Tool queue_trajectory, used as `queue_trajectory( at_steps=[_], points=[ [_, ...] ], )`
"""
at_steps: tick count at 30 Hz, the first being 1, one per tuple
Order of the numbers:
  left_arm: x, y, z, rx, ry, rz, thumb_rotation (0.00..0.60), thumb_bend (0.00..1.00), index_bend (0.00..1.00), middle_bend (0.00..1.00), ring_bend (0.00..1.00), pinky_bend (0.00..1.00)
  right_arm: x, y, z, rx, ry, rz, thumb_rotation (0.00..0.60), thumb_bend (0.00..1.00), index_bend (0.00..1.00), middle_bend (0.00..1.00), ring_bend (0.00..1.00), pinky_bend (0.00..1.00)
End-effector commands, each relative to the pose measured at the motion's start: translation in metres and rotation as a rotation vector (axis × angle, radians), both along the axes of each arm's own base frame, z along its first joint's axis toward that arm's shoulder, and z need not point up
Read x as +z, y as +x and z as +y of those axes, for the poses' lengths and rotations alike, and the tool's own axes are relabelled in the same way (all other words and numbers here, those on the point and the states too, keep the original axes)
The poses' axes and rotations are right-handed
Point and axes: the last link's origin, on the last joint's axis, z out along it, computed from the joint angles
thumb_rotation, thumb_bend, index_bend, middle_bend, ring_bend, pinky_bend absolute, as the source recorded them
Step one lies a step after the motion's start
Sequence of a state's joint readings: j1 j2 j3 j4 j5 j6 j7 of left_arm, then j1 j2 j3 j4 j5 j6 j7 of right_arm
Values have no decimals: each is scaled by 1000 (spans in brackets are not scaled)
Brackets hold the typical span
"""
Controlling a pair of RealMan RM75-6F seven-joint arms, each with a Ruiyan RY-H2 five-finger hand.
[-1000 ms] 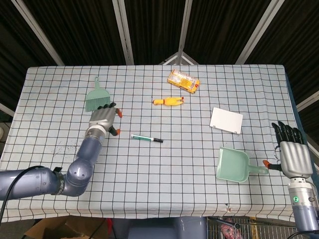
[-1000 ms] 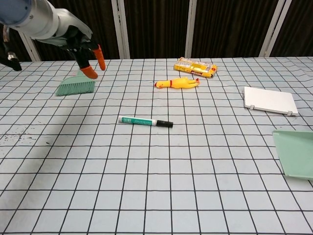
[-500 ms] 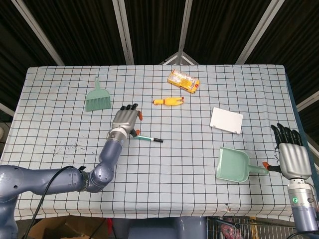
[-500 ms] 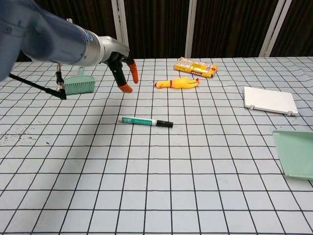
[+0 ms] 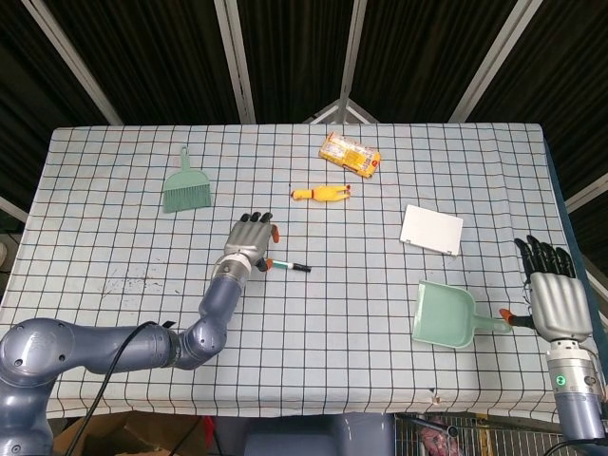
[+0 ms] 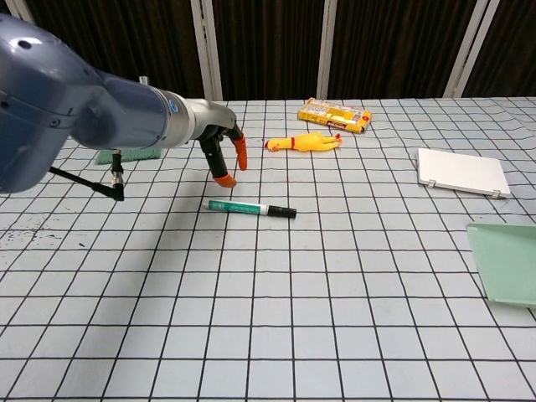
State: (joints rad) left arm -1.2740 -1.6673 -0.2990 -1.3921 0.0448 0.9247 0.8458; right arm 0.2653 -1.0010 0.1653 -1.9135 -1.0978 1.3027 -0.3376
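My left hand [image 5: 249, 243] [image 6: 222, 151] hangs just above the green end of a marker [image 5: 285, 266] [image 6: 250, 208], fingers apart and pointing down, holding nothing. The marker has a green barrel and a black cap and lies flat on the checked cloth. My right hand [image 5: 554, 288] rests open at the table's right edge, beside the handle of a green dustpan [image 5: 444, 313] [image 6: 507, 260]. The chest view does not show the right hand.
A green hand brush [image 5: 185, 185] [image 6: 130, 154] lies back left. A yellow rubber chicken [image 5: 321, 193] [image 6: 304, 142] and an orange snack pack [image 5: 349, 154] [image 6: 335, 115] lie at the back centre. A white flat box [image 5: 431, 229] [image 6: 462, 172] sits at the right.
My left hand has swung from beside the brush rightward and forward across the cloth, and has come down over the marker's green end. The right hand has barely moved.
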Motion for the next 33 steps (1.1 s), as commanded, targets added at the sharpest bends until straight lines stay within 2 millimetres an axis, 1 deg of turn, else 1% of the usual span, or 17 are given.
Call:
queue_trajectory(
  at_steps=[1,6,16,26,33],
  points=[
    [-8,-5,1,3,11,14,600,467,366,43,0,0,0,-1,1,-4,1,-2,600,94,18,1,23,0],
    [-19,-12,1,-4,10,18,600,467,366,44,0,0,0,-3,1,-5,3,1,600,94,18,1,23,0],
    [-24,-16,1,-17,8,1,600,467,383,44,0,0,-2,-5,0,-8,6,0,600,94,18,1,23,0],
    [-33,-21,-1,-35,-9,15,600,467,388,45,0,0,-3,-5,0,-8,7,1,600,94,18,1,23,0],
    [-39,-24,-4,-60,-14,37,600,467,433,51,0,0,-6,-9,-1,-18,8,-6,600,94,18,1,23,0]
  ],
)
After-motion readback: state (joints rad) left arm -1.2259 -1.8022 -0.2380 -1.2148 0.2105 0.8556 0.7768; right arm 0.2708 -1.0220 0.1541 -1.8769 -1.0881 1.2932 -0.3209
